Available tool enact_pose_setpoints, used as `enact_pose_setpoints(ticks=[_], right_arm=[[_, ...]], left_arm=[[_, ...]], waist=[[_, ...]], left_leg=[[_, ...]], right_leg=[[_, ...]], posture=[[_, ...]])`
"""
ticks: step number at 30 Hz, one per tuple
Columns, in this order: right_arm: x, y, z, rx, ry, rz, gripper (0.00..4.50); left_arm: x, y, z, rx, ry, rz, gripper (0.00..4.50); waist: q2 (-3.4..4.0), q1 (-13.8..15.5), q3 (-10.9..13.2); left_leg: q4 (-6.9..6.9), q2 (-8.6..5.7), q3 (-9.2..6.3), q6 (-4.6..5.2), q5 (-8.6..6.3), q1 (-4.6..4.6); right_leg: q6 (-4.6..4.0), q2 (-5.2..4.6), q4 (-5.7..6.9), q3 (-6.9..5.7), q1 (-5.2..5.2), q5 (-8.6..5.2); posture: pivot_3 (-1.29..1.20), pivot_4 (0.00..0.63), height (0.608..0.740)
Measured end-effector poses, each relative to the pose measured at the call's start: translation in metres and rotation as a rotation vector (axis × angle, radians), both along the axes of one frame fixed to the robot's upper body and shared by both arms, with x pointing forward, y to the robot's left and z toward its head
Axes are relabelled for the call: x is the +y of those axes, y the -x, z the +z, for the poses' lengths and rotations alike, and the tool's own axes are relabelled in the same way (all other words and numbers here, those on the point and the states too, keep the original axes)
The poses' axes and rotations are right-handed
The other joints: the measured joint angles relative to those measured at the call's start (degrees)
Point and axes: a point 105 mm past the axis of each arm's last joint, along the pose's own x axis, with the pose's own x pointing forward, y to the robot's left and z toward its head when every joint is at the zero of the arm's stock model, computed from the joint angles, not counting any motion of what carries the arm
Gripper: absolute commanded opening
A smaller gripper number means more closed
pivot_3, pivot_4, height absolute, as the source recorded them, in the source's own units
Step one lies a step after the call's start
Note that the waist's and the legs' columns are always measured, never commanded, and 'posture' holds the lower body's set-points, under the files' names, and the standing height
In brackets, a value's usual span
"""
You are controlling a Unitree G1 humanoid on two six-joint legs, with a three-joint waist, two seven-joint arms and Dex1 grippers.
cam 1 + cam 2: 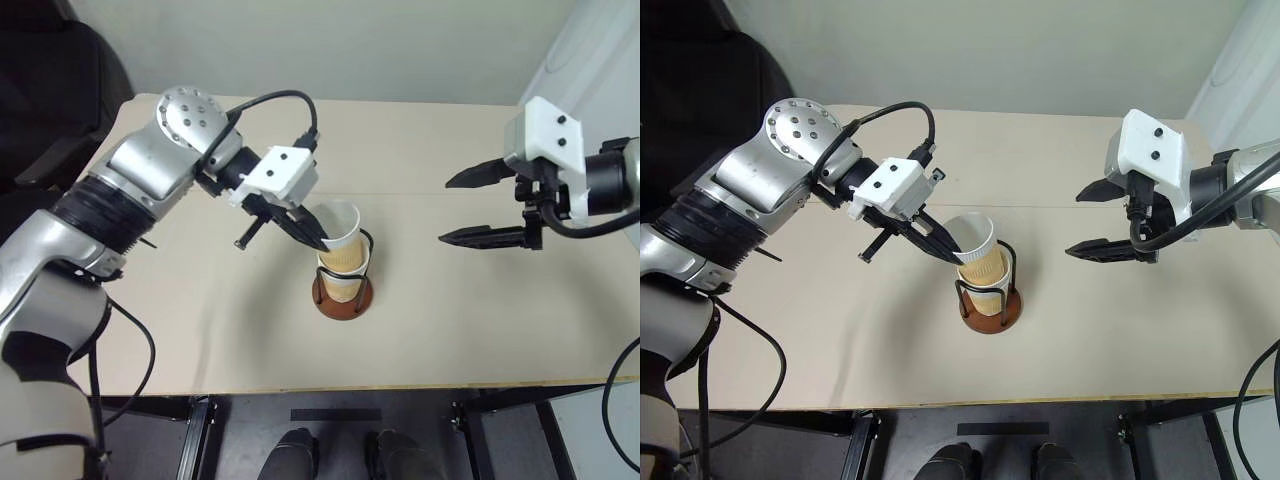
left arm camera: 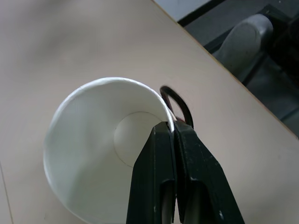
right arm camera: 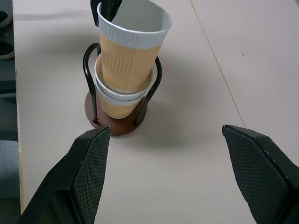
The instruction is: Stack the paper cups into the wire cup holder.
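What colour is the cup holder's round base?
Reddish-brown; the base shows best in the right wrist view.

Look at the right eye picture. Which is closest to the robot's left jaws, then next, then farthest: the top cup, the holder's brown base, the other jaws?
1. The top paper cup: pinched at its rim by the left gripper.
2. The brown base of the wire cup holder: just below, under the cups.
3. The right gripper: far across the table, open.
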Motion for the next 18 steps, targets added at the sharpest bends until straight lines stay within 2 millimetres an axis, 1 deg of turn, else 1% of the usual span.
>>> enact_pose_setpoints(ticks=[2,5,9,13,16,18], right_arm=[[0.0,0.0,0.0,-0.001,0.0,-0.001,3.89],[0.0,0.0,0.001,-0.004,-0.001,-0.002,3.89],[-0.001,0.0,0.001,-0.007,-0.002,-0.004,3.89],[-0.001,0.0,0.001,-0.008,-0.002,-0.005,3.89],[-0.001,0.0,0.001,-0.007,-0.001,-0.005,3.89],[-0.001,0.0,0.001,-0.009,-0.002,-0.006,3.89]], left_arm=[[0.001,-0.002,-0.002,-0.01,-0.008,0.0,0.06],[-0.002,-0.008,-0.007,-0.036,-0.026,-0.006,0.66],[-0.006,-0.012,-0.006,-0.056,-0.016,-0.009,2.02],[-0.015,-0.012,0.001,-0.056,0.035,-0.023,3.47],[-0.018,-0.011,0.008,-0.033,0.076,-0.01,4.47],[-0.02,-0.011,0.019,-0.006,0.141,0.009,4.47]], waist=[[0.0,0.04,0.0],[0.0,0.24,0.0],[0.01,0.29,0.0],[0.01,0.31,0.0],[0.01,0.3,0.01],[0.01,0.31,0.01]], left_leg=[[0.01,0.01,-0.01,0.01,-0.01,-0.01],[0.04,0.0,-0.01,0.02,-0.01,-0.02],[0.05,0.0,0.0,0.03,-0.02,-0.04],[0.06,-0.01,0.04,0.04,-0.03,-0.06],[0.06,0.0,0.05,0.04,-0.03,-0.06],[0.07,0.01,0.05,0.04,-0.03,-0.07]], right_leg=[[0.0,-0.03,0.01,0.01,0.0,0.0],[0.01,-0.04,0.02,0.02,0.0,0.01],[0.02,-0.03,0.01,0.01,0.0,0.01],[0.02,0.0,0.0,0.0,-0.01,0.01],[0.03,0.0,0.01,0.0,-0.02,0.01],[0.03,0.0,0.01,0.01,-0.02,0.01]], posture=[[0.0,0.15,0.74],[0.0,0.15,0.74],[0.0,0.15,0.74],[0.0,0.15,0.74],[0.0,0.15,0.74],[0.0,0.15,0.74]])
